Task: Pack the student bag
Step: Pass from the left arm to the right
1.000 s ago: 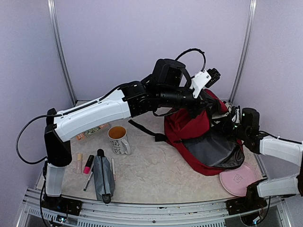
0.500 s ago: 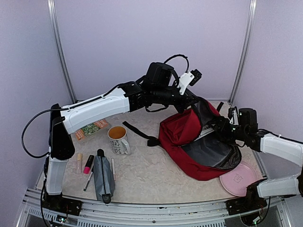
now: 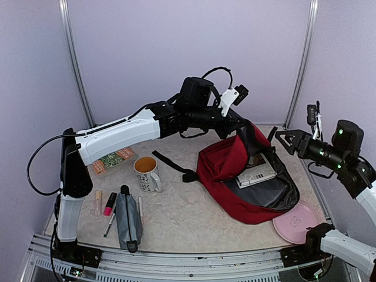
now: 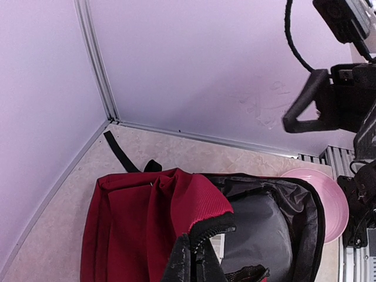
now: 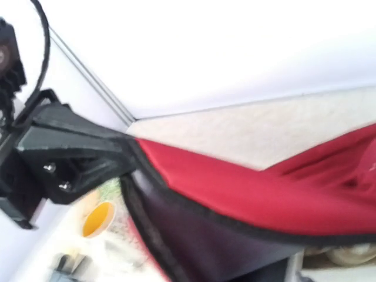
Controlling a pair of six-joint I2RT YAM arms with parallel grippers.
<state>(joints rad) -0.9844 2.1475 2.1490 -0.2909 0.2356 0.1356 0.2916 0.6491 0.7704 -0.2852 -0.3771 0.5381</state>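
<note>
Widely open dark red student bag [image 3: 220, 165]

A student bag [image 3: 226, 167] lies open on the right half of the tabletop [image 3: 188, 217], with a book [image 3: 257, 174] inside its mouth. The left hand [image 3: 242, 127] is at the bag's rear rim, pinching the raised flap. The right hand [image 3: 286, 140] hangs in the air to the bag's right, apart from it. A plate [image 3: 295, 222] sits just beside the bag's front right corner. A strap [image 3: 173, 164] runs left from the bag toward a mug [image 3: 146, 173]. In front of the mug lies a pouch [image 3: 128, 220], with markers [image 3: 109, 204] just left of it. A flat packet [image 3: 111, 161] lies behind and left of the mug.
</note>
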